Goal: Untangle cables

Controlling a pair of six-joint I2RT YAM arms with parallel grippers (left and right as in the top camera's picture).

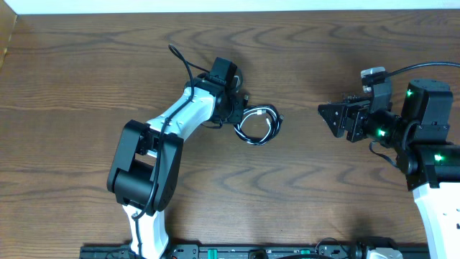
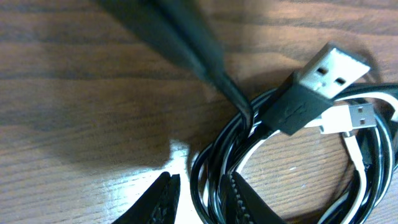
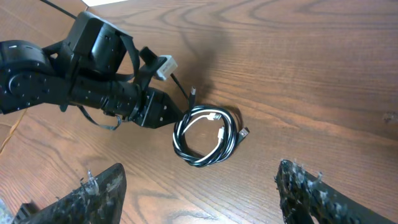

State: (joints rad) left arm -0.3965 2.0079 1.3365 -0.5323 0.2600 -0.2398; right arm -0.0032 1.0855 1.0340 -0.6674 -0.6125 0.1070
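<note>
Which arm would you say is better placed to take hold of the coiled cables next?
Left. The left gripper sits at the coil's edge, its fingers straddling strands of the cables. The right gripper stands open, well away from them to the right.

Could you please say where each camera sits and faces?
Overhead: above the table, looking straight down; left arm, right arm and the cables show.
Left wrist: on the left arm, looking past its fingers at the cables close up.
Right wrist: on the right arm, facing the left hand at the cables; its fingers frame the view.
All share the cables.
</note>
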